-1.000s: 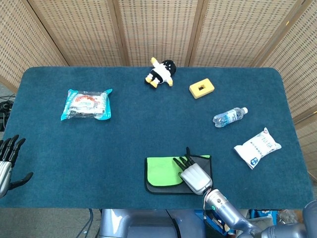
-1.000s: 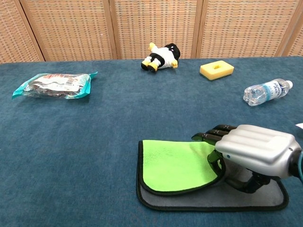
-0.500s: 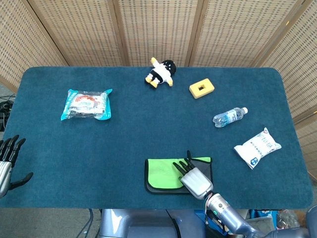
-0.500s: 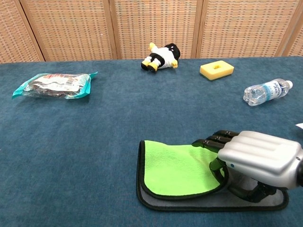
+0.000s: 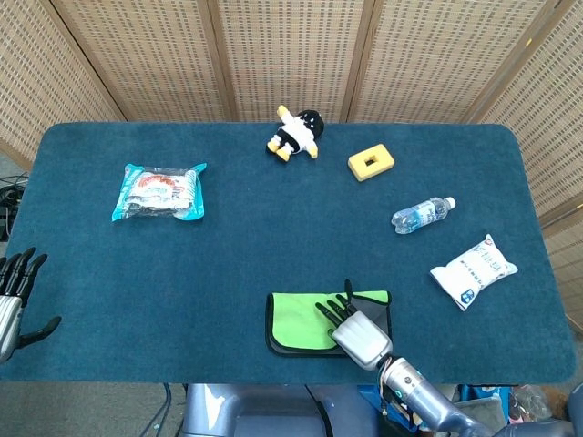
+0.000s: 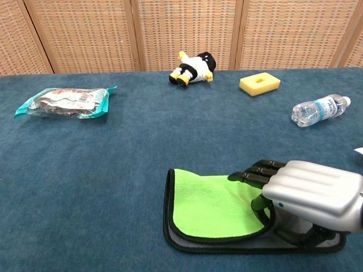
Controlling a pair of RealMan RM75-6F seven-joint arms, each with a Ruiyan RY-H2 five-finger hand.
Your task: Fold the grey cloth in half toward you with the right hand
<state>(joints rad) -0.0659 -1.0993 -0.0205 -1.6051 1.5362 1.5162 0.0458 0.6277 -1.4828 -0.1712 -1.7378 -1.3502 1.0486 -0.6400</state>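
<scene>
A wide table (image 5: 273,237) covered in dark blue felt filled both views, backed by woven cane screens (image 5: 282,55). Near its front edge, a little right of centre, lay the grey cloth (image 6: 249,241), already doubled over so that its bright green underside faced up and a thin grey strip showed along the near edge and a wider grey area at the right. The right hand (image 5: 357,330) rested on the cloth's right part, its dark fingers (image 6: 256,171) pressed together over the green flap's right edge, with the thumb seemingly tucked beneath, so it appeared to be pinching that edge.

Compared with a second earlier, the hand had drawn closer to the robot and the green flap had come with it: the grey band exposed along the front had shrunk, and the flap's near edge lay close to the cloth's near edge. That suggests the fold was nearly complete, with only the last bit of lining up and the letting go left.

The left hand (image 5: 16,293) hung at the far left edge of the head view, off the table, fingers spread and holding nothing.

Further back sat a teal snack packet (image 5: 160,192), a white pouch (image 5: 473,269), a small water bottle (image 5: 423,215), a yellow block (image 5: 370,163) and a penguin toy (image 5: 296,134).
</scene>
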